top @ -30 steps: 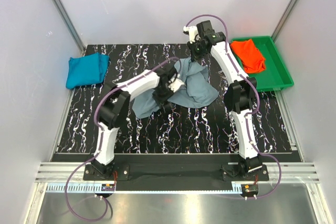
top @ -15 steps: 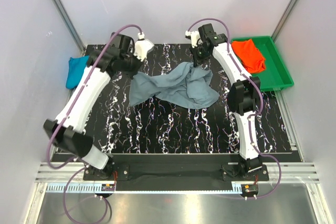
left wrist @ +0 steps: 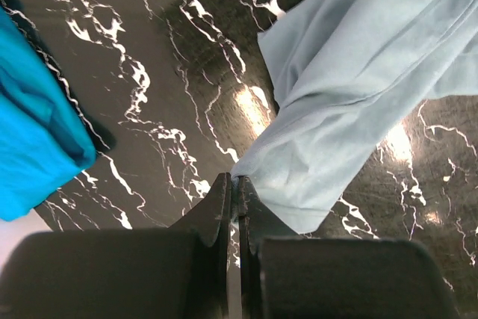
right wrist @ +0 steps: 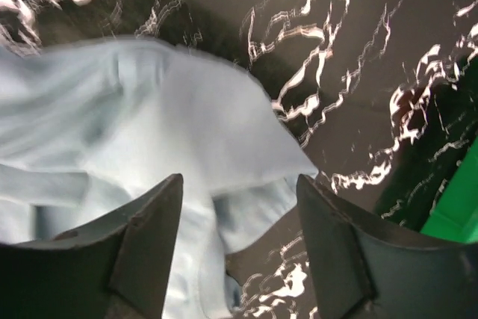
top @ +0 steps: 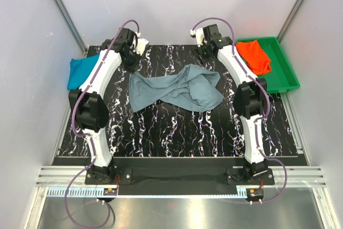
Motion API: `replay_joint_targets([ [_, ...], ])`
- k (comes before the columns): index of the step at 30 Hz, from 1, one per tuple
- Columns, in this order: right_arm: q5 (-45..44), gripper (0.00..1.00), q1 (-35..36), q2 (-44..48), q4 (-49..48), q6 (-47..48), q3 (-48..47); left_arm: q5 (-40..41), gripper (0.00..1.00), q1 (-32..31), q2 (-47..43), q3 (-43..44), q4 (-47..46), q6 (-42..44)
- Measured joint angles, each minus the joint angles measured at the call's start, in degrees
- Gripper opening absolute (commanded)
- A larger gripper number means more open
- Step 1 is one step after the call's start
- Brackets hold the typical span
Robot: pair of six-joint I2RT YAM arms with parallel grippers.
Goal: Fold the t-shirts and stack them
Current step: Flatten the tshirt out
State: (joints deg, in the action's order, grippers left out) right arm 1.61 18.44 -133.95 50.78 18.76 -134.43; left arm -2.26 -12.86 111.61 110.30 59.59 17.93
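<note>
The dusty grey-blue t-shirt (top: 179,90) lies crumpled and spread across the middle of the black marbled table. My left gripper (top: 131,68) is at its back-left corner; in the left wrist view the jaws (left wrist: 237,179) are shut on a corner of the grey-blue cloth (left wrist: 358,72). My right gripper (top: 205,58) hovers over the shirt's back-right edge, open (right wrist: 237,193), with the cloth (right wrist: 149,125) lying loose below its fingers. The teal-blue t-shirt (top: 79,72) (left wrist: 33,140) lies folded at the table's left edge. The orange-red t-shirt (top: 254,56) sits in the tray.
A green plastic tray (top: 281,76) (right wrist: 455,223) stands at the back right of the table. Grey walls close in the table on the left, back and right. Both arm bases sit on the rail at the near edge.
My left arm swung from the table's middle to the back left, drawing the grey-blue shirt's corner with it. The right gripper opened and let go of the shirt's edge.
</note>
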Motion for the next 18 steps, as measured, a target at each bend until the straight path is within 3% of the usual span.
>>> replay_joint_targets([
  [5,-0.2,0.69,-0.4,7.5,-6.6,4.8,16.9,0.2,0.00,0.1,0.0,0.3,-0.1,-0.5],
  [18,6.8,0.64,-3.1,6.8,-9.8,5.9,15.8,0.1,0.00,0.1,0.0,0.2,0.3,-0.8],
])
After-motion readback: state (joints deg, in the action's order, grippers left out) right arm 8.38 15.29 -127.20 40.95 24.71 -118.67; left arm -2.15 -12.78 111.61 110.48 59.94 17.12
